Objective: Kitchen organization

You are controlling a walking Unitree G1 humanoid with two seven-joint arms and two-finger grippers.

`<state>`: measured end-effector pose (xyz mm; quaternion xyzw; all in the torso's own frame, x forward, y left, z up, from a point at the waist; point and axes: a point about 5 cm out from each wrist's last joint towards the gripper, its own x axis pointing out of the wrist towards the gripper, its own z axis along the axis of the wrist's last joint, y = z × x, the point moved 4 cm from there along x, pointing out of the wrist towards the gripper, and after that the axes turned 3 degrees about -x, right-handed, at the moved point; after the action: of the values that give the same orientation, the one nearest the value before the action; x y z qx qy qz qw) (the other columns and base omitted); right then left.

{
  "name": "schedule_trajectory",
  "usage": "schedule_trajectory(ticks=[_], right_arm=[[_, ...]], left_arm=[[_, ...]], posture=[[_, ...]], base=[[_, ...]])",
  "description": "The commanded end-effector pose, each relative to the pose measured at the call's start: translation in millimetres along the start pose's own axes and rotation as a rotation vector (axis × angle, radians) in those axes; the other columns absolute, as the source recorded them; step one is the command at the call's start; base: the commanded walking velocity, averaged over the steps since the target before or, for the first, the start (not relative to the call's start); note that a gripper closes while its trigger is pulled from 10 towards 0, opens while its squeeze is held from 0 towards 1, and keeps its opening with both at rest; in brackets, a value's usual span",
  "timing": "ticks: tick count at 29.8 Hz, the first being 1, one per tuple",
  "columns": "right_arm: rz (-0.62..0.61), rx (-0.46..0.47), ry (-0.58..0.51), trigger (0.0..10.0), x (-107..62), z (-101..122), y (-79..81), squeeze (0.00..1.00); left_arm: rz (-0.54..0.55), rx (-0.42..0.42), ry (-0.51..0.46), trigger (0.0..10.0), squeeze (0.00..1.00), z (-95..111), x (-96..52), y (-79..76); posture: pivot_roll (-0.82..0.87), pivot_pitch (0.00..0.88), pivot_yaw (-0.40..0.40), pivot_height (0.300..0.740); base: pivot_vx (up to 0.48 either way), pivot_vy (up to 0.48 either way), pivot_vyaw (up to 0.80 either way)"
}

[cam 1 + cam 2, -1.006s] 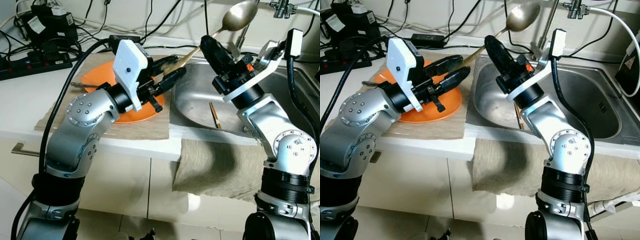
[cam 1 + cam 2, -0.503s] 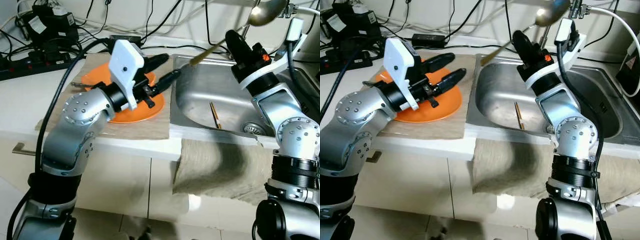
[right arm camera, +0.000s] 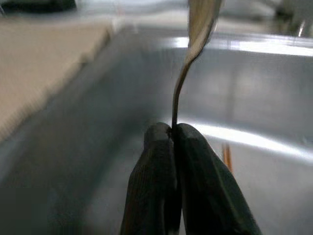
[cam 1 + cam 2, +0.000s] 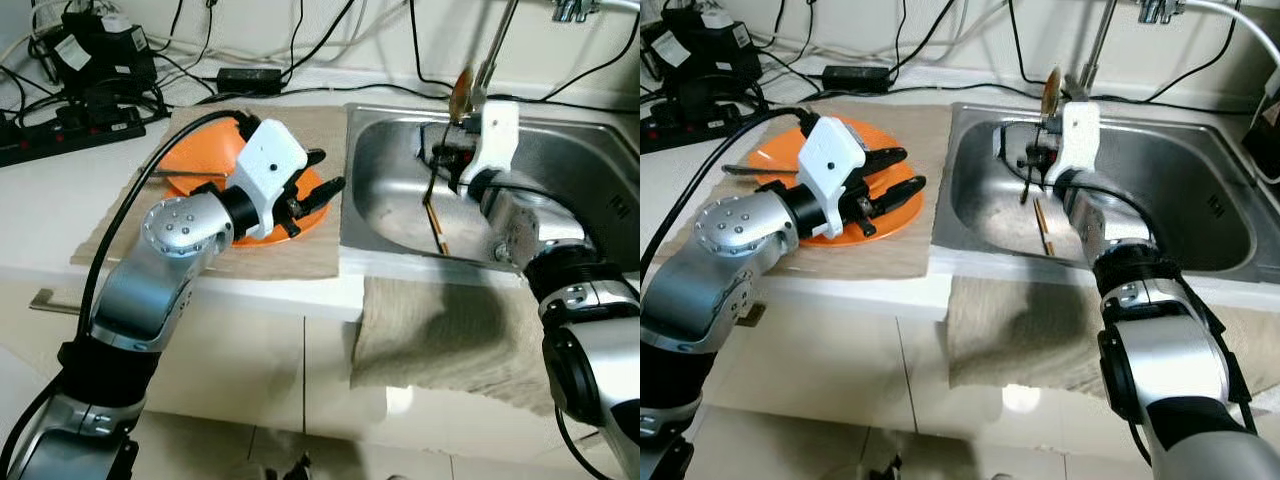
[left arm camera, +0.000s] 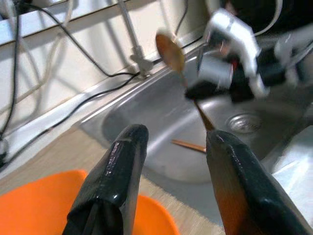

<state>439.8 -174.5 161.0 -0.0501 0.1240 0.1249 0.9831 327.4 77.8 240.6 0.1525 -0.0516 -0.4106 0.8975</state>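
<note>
My right gripper [image 4: 441,163] is down inside the steel sink [image 4: 590,200], shut on the thin handle of a large metal spoon [image 4: 462,88]. The spoon stands nearly upright, its bowl above the gripper; the right wrist view shows the fingers [image 3: 157,147] pinched on the handle of the spoon [image 3: 200,19]. A brown chopstick [image 4: 436,228] lies on the sink floor just below. My left gripper [image 4: 325,172] hovers open over the right edge of an orange plate [image 4: 195,155], nothing between its fingers [image 5: 117,176].
The plate lies on a beige mat [image 4: 290,250] left of the sink, with a thin utensil [image 4: 165,172] across its left side. A tap [image 4: 490,50] rises behind the sink. A towel [image 4: 440,330] hangs over the counter front. Power strip [image 4: 60,140] and cables crowd the back left.
My right gripper has swung down from high over the sink's left rim into the basin, turning the spoon upright. My left gripper has drawn back and lowered over the plate.
</note>
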Motion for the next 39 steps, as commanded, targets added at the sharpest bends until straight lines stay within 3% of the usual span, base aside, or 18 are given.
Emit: schedule_trajectory(ticks=[1,7,16,17,18,20,21,23,24,31,33,34,35,37,38,39], right_arm=[[0.001,-0.074,0.029,10.0,1.3,-5.0,1.3,0.0],[-0.049,-0.155,0.128,10.0,-0.7,-37.4,-2.0,0.0],[-0.029,-0.106,0.155,10.0,-0.9,-48.8,3.5,0.0],[-0.026,-0.091,0.154,10.0,-0.7,-48.6,4.1,0.36],[-0.027,-0.083,0.152,10.0,-0.5,-47.9,4.1,0.62],[-0.025,-0.078,0.151,10.0,-0.2,-47.1,4.5,0.66],[-0.022,-0.076,0.151,10.0,-0.2,-47.1,4.8,0.88],[-0.014,-0.067,0.151,10.0,-0.1,-47.1,5.6,0.88],[-0.006,-0.065,0.148,10.0,0.1,-46.5,6.6,0.98],[0.014,-0.049,0.142,10.0,0.7,-44.1,8.9,1.0],[0.017,-0.034,0.123,10.0,1.2,-39.4,8.4,1.0],[0.011,0.002,0.058,10.0,2.4,-24.5,5.9,0.97],[0.011,0.002,0.058,10.0,2.4,-24.5,5.9,0.97],[0.006,0.039,-0.013,10.0,3.3,-7.9,3.9,0.94],[0.006,0.039,-0.013,10.0,3.3,-7.9,3.9,0.94],[0.01,0.067,-0.055,10.0,3.7,2.0,3.8,0.92]], left_arm=[[-0.048,-0.016,-0.018,10.0,0.0,5.9,-3.3,-8.4],[-0.167,-0.039,0.005,10.0,0.0,5.5,-10.4,-30.3],[-0.171,-0.04,0.037,10.0,0.0,2.2,-13.2,-32.5],[-0.171,-0.042,0.038,10.0,0.0,2.3,-13.5,-32.6],[-0.172,-0.043,0.041,10.0,0.0,2.4,-14.0,-32.8],[-0.17,-0.043,0.046,10.0,0.0,2.2,-14.3,-32.7],[-0.169,-0.043,0.048,10.0,0.0,1.8,-14.4,-32.8],[-0.167,-0.042,0.052,10.0,0.0,1.3,-14.3,-33.0],[-0.164,-0.041,0.056,10.0,0.0,0.7,-14.3,-32.7],[-0.133,-0.042,0.066,10.0,0.0,-1.0,-15.3,-27.1],[-0.086,-0.039,0.062,10.0,0.0,0.0,-15.8,-18.7],[0.054,-0.036,0.058,10.0,0.0,2.5,-17.2,6.5],[0.054,-0.036,0.058,10.0,0.0,2.5,-17.2,6.5],[0.188,-0.028,0.063,10.0,0.0,4.7,-21.1,31.0],[0.188,-0.028,0.063,10.0,0.0,4.7,-21.1,31.0],[0.245,-0.014,0.066,10.0,0.0,6.4,-24.4,42.4]], posture=[[-0.02,0.044,-0.004,0.74],[0.0,0.056,-0.011,0.74],[0.0,0.054,-0.02,0.74],[0.0,0.051,-0.021,0.74],[0.0,0.051,-0.021,0.74],[0.0,0.047,-0.023,0.74],[0.0,0.046,-0.024,0.74],[0.0,0.043,-0.025,0.74],[0.0,0.041,-0.026,0.74],[0.0,0.032,-0.03,0.74],[0.0,0.028,-0.036,0.74],[0.01,0.021,-0.046,0.74],[0.01,0.021,-0.046,0.74],[0.01,0.018,-0.05,0.74],[0.01,0.018,-0.05,0.74],[0.01,0.016,-0.052,0.74]], base=[[0.0,0.0,0.0],[0.0,0.0,0.0],[0.0,0.0,0.0],[0.0,0.0,0.0],[0.0,0.0,0.0],[0.0,0.0,0.0],[0.0,0.0,0.0],[0.0,0.0,0.0],[0.0,0.0,0.0],[0.0,0.0,0.0],[0.0,0.0,0.0],[0.0,0.0,0.0],[0.0,0.0,0.0],[0.0,0.0,0.0],[0.0,0.0,0.0],[0.0,0.0,0.0]])
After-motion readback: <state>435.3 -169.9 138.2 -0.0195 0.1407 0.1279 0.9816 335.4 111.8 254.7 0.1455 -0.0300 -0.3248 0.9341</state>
